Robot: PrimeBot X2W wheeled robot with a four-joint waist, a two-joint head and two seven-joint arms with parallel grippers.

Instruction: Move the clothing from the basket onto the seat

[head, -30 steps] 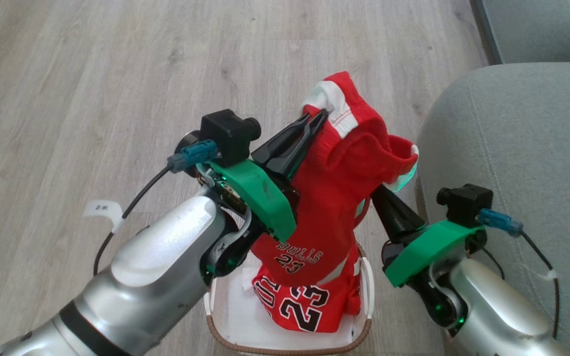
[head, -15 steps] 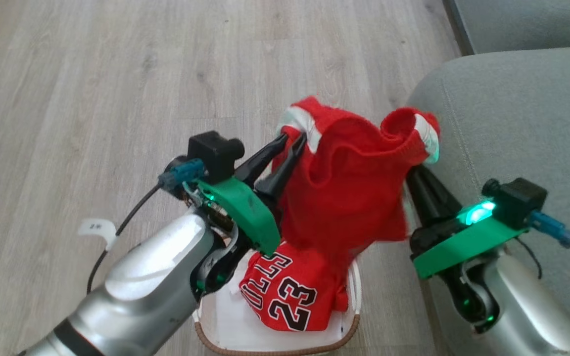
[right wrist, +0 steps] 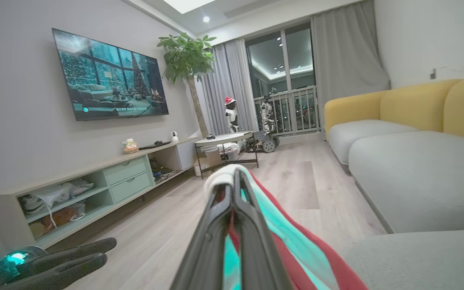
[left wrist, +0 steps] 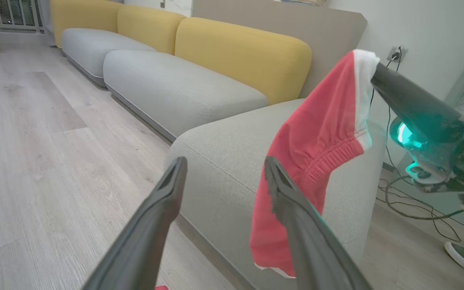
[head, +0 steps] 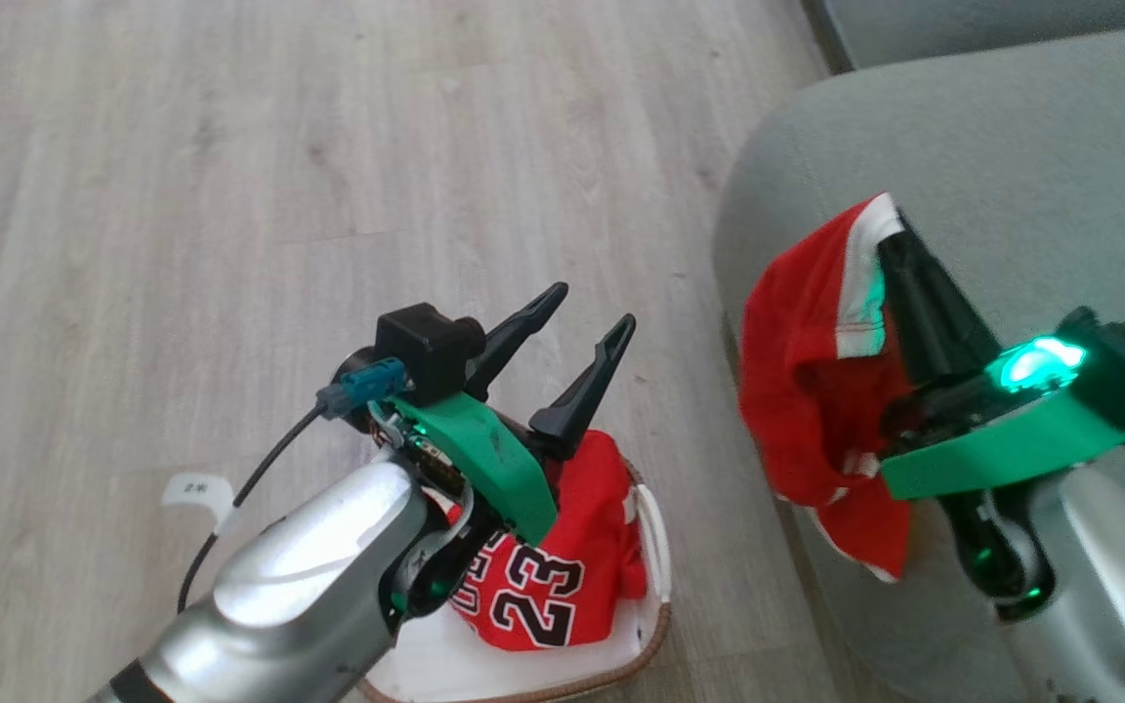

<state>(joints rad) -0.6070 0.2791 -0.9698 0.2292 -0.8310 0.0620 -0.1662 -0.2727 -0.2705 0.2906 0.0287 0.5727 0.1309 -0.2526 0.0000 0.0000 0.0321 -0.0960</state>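
Item 1: red shorts point(head: 807, 391). Pinched in closed right gripper point(head: 893, 246), hanging at rounded edge of seat point(head: 1012, 146), not yet laid down.
Item 2: "23" jersey point(head: 543, 576) and white fabric point(head: 484, 664). Both in basket point(head: 658, 630), to be moved.
Left gripper point(head: 596, 305): jaws spread, empty, above basket.
Surroundings: wood floor point(head: 182, 195), yellow backrest point(left wrist: 240, 52). Path to seat appears unobstructed.

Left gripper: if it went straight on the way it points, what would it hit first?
Probably the seat, near its rounded edge; the red shorts hang just beside that line, depth unclear.
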